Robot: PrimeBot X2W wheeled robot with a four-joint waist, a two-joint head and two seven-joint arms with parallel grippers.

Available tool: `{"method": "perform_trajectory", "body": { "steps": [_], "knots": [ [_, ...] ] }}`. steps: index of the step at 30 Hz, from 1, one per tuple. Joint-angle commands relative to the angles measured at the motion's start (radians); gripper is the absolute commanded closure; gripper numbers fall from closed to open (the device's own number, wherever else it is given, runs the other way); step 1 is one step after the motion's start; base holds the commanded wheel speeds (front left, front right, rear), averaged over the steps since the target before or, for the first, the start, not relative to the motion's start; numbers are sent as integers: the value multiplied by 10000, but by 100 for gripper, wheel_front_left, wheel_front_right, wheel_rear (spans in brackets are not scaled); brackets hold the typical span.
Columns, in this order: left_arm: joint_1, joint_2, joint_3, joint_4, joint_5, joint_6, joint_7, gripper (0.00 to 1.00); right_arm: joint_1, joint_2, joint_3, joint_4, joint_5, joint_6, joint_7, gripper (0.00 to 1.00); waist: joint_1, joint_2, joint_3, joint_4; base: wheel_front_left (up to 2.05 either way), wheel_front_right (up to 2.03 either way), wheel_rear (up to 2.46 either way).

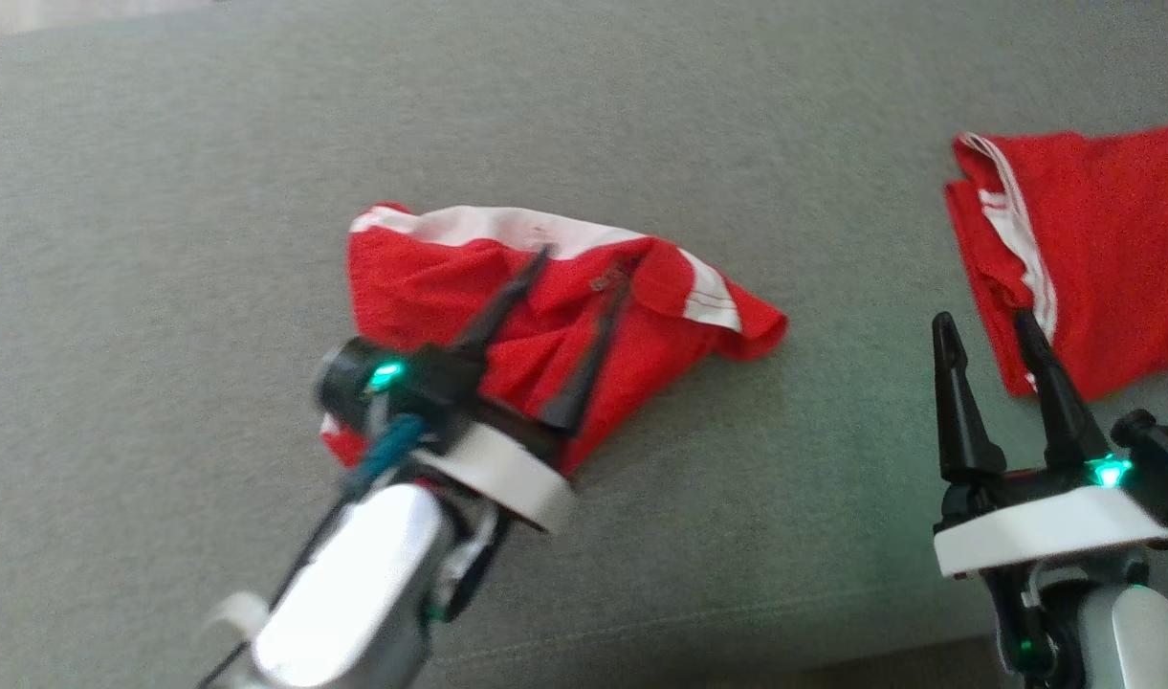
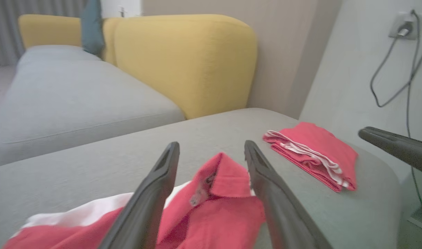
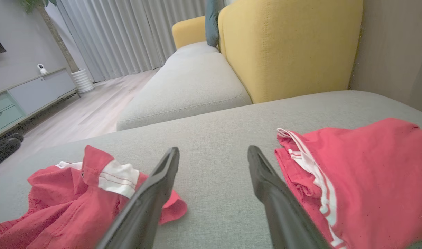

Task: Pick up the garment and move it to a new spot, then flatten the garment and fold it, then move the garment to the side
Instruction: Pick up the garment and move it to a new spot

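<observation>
Red cloth with broad white bands, the garment [image 1: 411, 287] lies crumpled in a rough triangular heap near the middle of the grey seat cushion [image 1: 210, 239], whose weave looks coarse and matte. One white band runs along its far edge, and a cuff with thin red stitching folds over toward the right, ending in a soft rounded lobe. The left gripper [image 1: 585, 263] hangs right over the heap, its two long, dark, tapering fingers spread wide and released, clamping nothing. In the left wrist view the collar flap sits in the gap between them, touching neither that I can tell.

The right gripper [image 1: 983, 321] is well to the right, its fingers likewise parted and empty above bare cushion, as the right wrist view shows. Just beyond it lies a folded red piece [image 1: 1100, 239] of the same fabric, a neat flat stack with white stripes showing at its near edge. In the head view the gripper's right finger crosses that edge, though whether they touch I cannot tell.

Behind the cushion stands a plump yellow backrest [image 2: 186, 58] with rounded corners and a fine weave, and a teal pillow [image 2: 92, 26] leans further along. A thin dark cable [image 2: 401, 83] loops down the pale wall from a socket [image 2: 402, 24]. The right wrist view takes in pleated grey curtains [image 3: 128, 34], a low pale cabinet [image 3: 24, 97] and light wooden floor [image 3: 93, 110]
</observation>
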Motion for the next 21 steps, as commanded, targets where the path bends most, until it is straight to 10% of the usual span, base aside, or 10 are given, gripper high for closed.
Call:
{"method": "perform_trajectory", "body": {
  "steps": [1, 9, 21],
  "knots": [
    [-71, 240, 508, -397, -69, 139, -82, 0, -278, -61, 209, -302, -81, 39, 27, 0, 0, 0, -326, 390, 0, 0, 0],
    [987, 1294, 2297, -954, -551, 1215, -195, 0, -52, -61, 131, -296, -390, 39, 438, 0, 0, 0, -986, 1350, 0, 0, 0],
    [2549, 2276, 3603, -703, -1018, 1103, -247, 0, 517, -60, 73, -227, -765, 39, 787, 0, 0, 0, -1830, 1781, 0, 0, 0]
  ]
}}
